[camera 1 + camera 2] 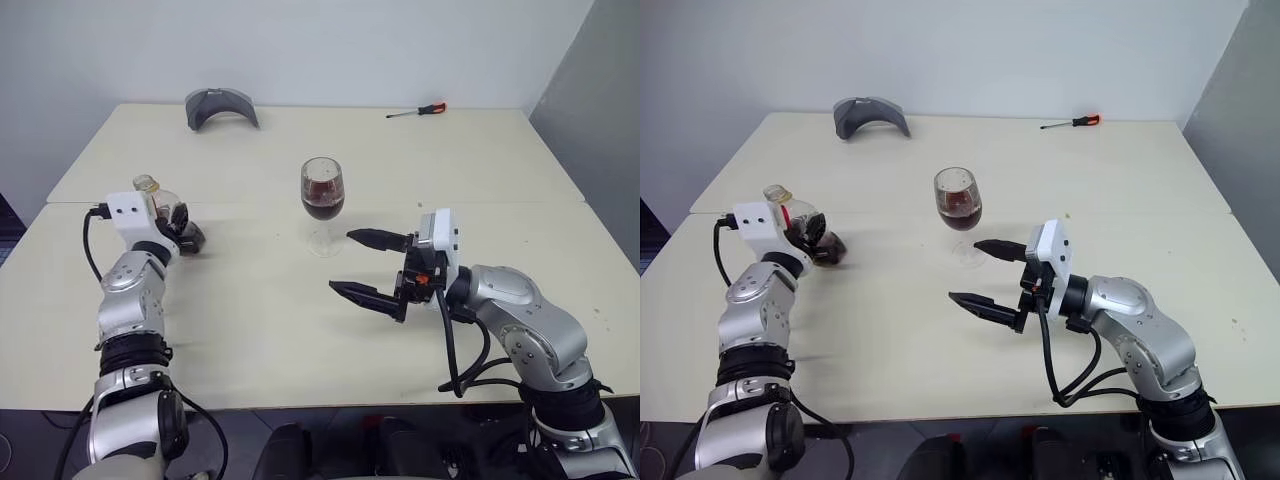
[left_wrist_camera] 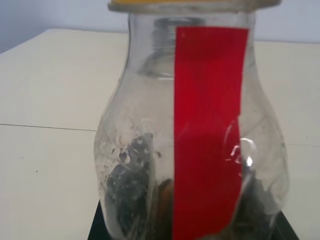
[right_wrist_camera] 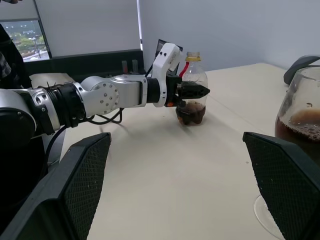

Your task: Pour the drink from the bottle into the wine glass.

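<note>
The bottle (image 1: 165, 208) is small, clear and round-bodied, with a red strip (image 2: 207, 130) and a yellow top. It stands upright at the table's left, with a little dark drink (image 3: 191, 115) in its bottom. My left gripper (image 1: 183, 230) is shut on the bottle's body. I cannot tell whether the base touches the table. The wine glass (image 1: 323, 190) stands at the table's middle, its bowl about half full of dark drink (image 1: 323, 207). My right gripper (image 1: 342, 261) is open and empty. It hangs just in front and to the right of the glass, pointing left.
A grey curved object (image 1: 221, 107) lies at the back left of the cream table (image 1: 260, 330). A red-handled screwdriver (image 1: 420, 110) lies at the back right. A seam runs across the tabletop behind the glass.
</note>
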You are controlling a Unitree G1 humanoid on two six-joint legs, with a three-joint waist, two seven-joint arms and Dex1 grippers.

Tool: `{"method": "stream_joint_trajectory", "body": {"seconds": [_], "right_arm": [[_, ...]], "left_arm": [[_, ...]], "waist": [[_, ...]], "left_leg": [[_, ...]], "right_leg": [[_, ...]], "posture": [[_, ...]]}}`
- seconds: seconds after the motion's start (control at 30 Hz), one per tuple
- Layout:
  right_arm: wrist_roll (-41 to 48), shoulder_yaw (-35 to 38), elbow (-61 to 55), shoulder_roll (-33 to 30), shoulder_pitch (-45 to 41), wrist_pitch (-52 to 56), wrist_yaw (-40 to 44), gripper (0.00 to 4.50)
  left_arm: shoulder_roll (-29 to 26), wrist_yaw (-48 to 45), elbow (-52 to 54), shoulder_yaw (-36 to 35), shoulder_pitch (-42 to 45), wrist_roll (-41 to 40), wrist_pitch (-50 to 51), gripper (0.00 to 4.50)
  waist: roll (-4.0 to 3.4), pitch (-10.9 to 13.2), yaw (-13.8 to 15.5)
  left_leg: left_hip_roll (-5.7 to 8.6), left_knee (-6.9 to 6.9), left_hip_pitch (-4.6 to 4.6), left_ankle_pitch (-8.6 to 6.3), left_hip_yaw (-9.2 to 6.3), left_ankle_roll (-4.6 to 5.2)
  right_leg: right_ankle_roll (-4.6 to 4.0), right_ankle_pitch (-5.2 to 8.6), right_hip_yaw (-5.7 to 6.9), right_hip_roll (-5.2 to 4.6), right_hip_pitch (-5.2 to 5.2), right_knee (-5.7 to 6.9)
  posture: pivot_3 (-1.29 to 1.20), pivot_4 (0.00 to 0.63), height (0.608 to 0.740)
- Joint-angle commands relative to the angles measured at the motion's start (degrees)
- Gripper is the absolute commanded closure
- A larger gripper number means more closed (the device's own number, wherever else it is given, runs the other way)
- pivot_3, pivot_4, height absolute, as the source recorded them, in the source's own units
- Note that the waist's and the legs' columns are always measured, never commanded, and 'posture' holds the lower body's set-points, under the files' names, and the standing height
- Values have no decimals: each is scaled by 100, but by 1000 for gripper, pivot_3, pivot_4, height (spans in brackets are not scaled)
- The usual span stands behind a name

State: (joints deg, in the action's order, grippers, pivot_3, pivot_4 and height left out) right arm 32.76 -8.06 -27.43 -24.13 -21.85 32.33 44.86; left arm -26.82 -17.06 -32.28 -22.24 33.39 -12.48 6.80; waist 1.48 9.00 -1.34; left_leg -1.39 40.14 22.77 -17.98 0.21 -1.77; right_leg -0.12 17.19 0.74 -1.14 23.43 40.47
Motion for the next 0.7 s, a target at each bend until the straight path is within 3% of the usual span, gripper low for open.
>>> {"method": "stream_joint_trajectory", "body": {"seconds": [0.03, 0.27, 0.3, 0.57, 0.7], "right_arm": [[41, 36, -186, 5, -74, -78, -28, 0], [-79, 10, -67, 52, -123, -134, -121, 0], [-94, 4, -53, 57, -134, -141, -130, 0], [-123, 21, 40, 79, -243, -150, -147, 0], [-134, 39, 76, 70, -283, -163, -142, 0]], "left_arm": [[-88, -27, -162, 101, 60, 62, -166, 3363], [-159, -55, -241, 172, 48, 38, -257, 3363], [-169, -55, -249, 177, 49, 27, -259, 2674], [-198, -138, -201, 172, 78, -50, -208, 138], [-202, -123, -41, 158, -9, -67, -137, 22]], "waist": [[1, 0, 1], [0, -1, 0], [1, -1, 0], [1, -1, -4], [1, -1, -5]], "left_leg": [[0, 0, 0, 0, 0, 0], [0, -1, -2, 0, -1, 0], [0, -1, -2, 0, -1, 0], [-1, -1, 0, 0, -1, 0], [-1, -1, 0, 0, -1, 0]], "right_leg": [[0, 0, 0, 0, -1, 0], [0, 0, 0, 0, -1, 0], [0, 0, 0, 0, -1, 0], [0, 0, 1, 0, -1, -2], [0, 0, 1, 0, -1, -2]], "posture": [[0, 150, 740], [0, 150, 740], [0, 150, 740], [0, 150, 740], [0, 150, 740]]}}
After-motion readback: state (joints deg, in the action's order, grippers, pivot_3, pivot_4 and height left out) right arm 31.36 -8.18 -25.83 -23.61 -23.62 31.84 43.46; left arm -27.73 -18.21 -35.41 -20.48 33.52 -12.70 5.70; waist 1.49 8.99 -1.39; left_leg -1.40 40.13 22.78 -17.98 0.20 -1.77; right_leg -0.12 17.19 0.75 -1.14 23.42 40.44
